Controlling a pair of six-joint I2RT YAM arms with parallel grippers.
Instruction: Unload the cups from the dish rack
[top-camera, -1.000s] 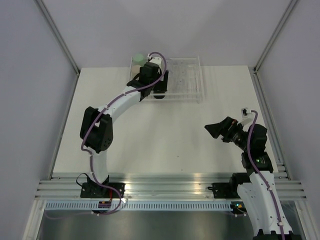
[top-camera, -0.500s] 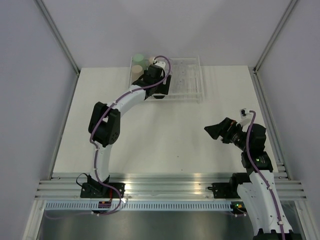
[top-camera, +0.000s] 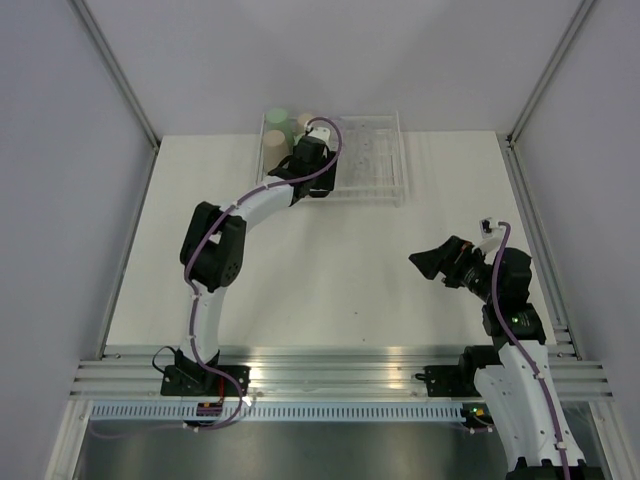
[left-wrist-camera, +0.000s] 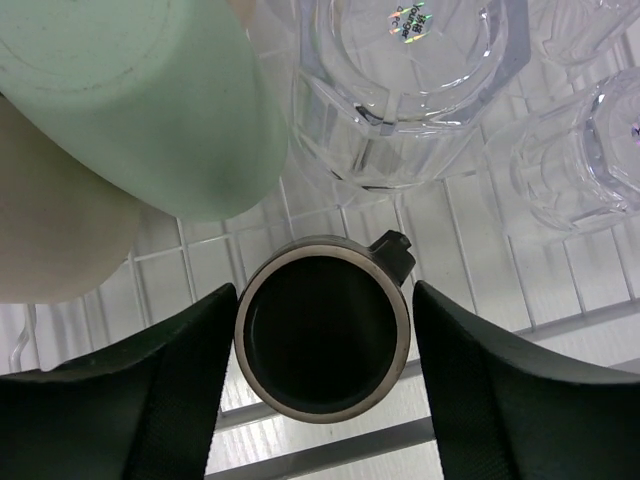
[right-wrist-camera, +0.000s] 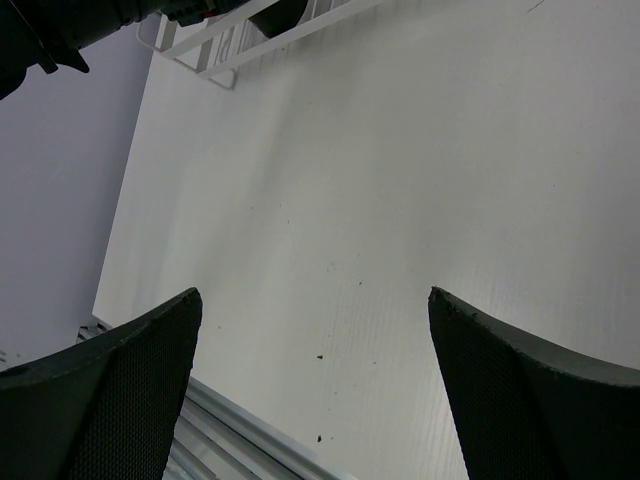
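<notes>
The small dark brown cup (left-wrist-camera: 322, 335) stands upright in the white wire dish rack (top-camera: 385, 160), near its front left. My left gripper (left-wrist-camera: 322, 345) is open and straddles this cup, with both fingers close beside its rim and a thin gap on the right. In the top view the left gripper (top-camera: 318, 185) hides the cup. A pastel green tumbler (left-wrist-camera: 150, 100) and a beige tumbler (left-wrist-camera: 50, 220) stand to the cup's left. Clear cups (left-wrist-camera: 410, 80) stand behind it. My right gripper (top-camera: 432, 262) is open and empty above the table, far from the rack.
The rack's wire grid (left-wrist-camera: 480, 270) and front rail lie under the cup. The green tumbler (top-camera: 277, 118) and beige tumbler (top-camera: 275, 139) fill the rack's left end. The rack's corner (right-wrist-camera: 230, 40) shows at the top of the right wrist view. Grey walls enclose the table.
My left arm has reached lower into the rack. The right arm has not moved.
</notes>
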